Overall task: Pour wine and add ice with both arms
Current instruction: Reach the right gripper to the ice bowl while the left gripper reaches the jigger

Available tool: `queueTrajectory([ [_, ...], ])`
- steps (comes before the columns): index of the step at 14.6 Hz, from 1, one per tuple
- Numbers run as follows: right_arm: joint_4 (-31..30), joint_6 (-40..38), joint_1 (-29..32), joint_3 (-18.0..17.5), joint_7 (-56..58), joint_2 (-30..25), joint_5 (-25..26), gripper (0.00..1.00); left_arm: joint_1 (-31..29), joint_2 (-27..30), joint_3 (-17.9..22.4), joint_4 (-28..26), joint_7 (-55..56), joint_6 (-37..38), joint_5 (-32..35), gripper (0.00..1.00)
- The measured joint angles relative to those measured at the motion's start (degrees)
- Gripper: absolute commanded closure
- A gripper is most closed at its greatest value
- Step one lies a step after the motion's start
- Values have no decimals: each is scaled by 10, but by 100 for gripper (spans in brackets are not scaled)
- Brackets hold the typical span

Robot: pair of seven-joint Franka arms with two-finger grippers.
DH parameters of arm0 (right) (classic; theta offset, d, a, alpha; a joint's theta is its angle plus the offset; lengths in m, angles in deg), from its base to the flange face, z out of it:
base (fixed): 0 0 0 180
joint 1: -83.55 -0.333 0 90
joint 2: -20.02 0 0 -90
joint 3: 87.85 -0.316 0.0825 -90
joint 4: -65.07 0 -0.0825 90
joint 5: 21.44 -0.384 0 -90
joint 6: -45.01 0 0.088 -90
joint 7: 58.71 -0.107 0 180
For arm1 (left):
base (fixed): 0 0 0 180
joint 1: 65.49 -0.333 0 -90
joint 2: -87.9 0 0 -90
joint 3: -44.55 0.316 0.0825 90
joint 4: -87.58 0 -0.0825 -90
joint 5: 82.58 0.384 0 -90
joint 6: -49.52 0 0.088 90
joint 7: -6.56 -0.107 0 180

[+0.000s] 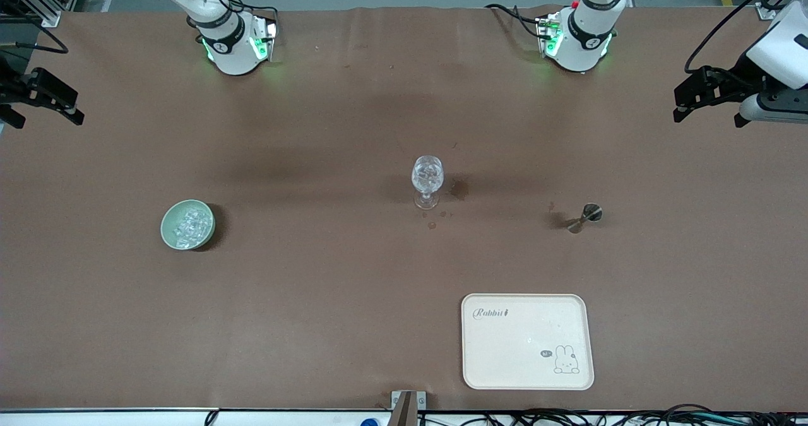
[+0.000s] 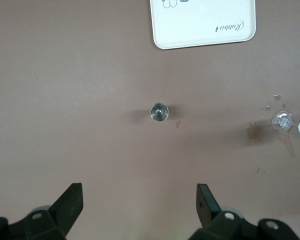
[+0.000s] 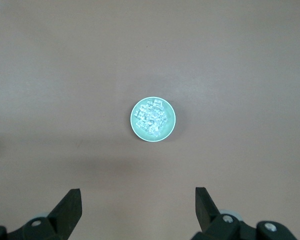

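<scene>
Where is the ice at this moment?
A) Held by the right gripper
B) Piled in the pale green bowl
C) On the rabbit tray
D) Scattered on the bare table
B: the clear ice cubes sit heaped inside the pale green bowl, toward the right arm's end of the table.

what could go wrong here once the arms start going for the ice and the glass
The stemmed glass is tall on a small foot and already holds ice, so a sideways nudge could tip it. The ice is piled in the green bowl as small, clear cubes, so the open right tool may slip off a cube or drag the bowl. The small metal jigger under the open left tool looks easy to knock over.
</scene>
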Motion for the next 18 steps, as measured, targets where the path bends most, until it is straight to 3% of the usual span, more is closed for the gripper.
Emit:
queueTrajectory([
  [5, 32, 1, 1, 2, 0, 42, 0, 0, -5, -11, 1, 12, 8, 1, 24, 0],
  [11, 52, -12, 3, 4, 2, 68, 0, 0, -40, -106, 5, 34, 34, -2, 39, 0],
  [14, 47, -8, 4, 5, 2, 70, 0, 0, -96, -162, 6, 36, 75, -7, -24, 0],
  [18, -6, 62, 10, 6, 2, 78, 0, 0, -164, -237, 7, 32, 113, -17, -93, 5],
])
